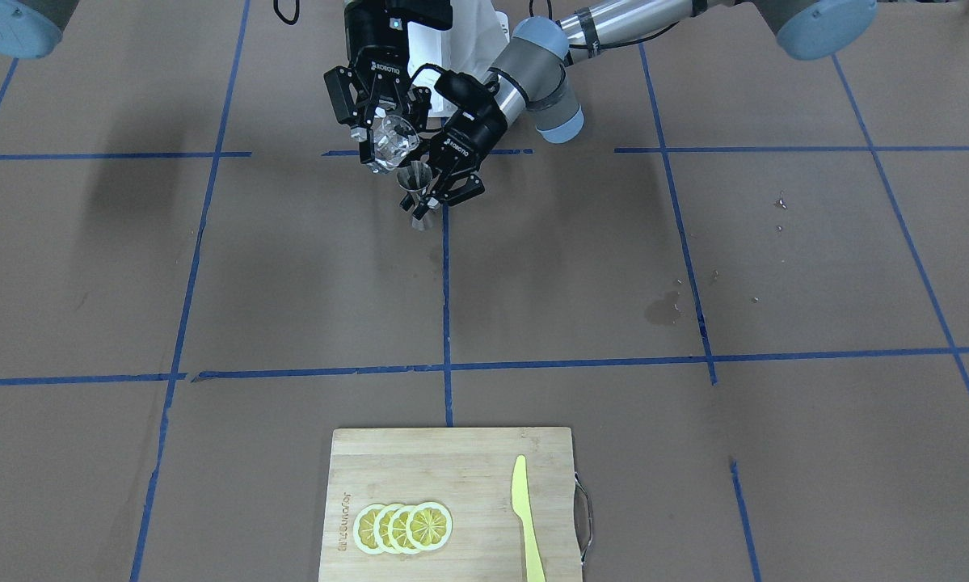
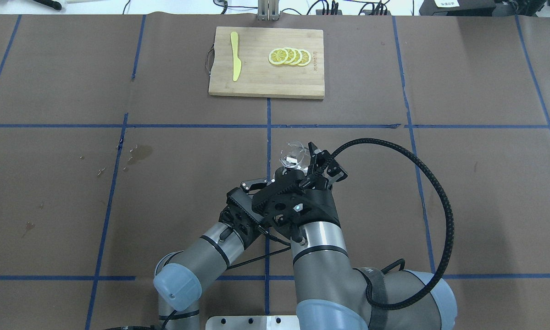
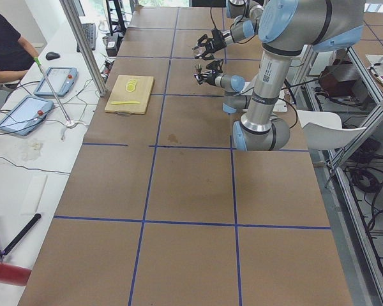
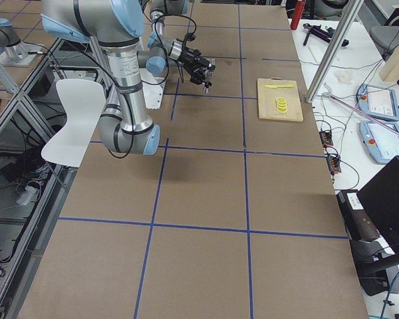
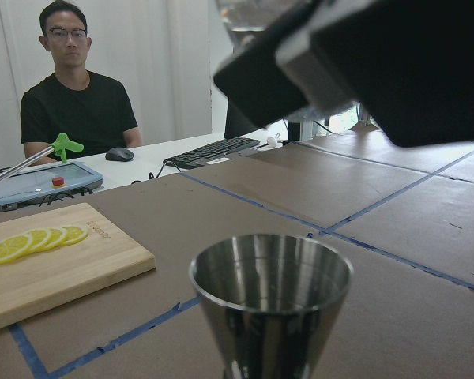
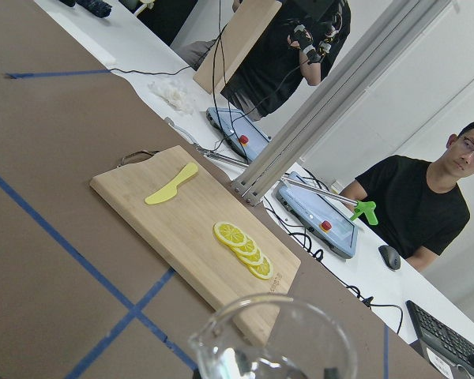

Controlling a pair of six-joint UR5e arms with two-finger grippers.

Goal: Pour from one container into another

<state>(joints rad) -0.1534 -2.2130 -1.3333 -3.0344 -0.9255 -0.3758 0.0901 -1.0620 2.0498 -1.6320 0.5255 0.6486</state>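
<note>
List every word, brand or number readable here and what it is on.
"ROBOTIQ": body of the right gripper, shut on the glass cup.
"ROBOTIQ": body of the left gripper, shut on the jigger.
Engraved mark on the cutting board: too blurred to read.
White label beyond the table: too small to read.

The left wrist view cuts the jigger (image 5: 271, 308) off at the bottom edge just under its waist, and the dark shape (image 5: 363, 63) above it is blurred. The right wrist view shows only the rim and lip of the glass cup (image 6: 272, 339) — its contents cannot be told. From overhead, the right arm (image 2: 320, 238) hides the jigger and most of the left gripper (image 1: 438, 196). The knife (image 1: 526, 517) and cutting board (image 1: 419, 469), at the table's operator-side edge, run off the picture.
</note>
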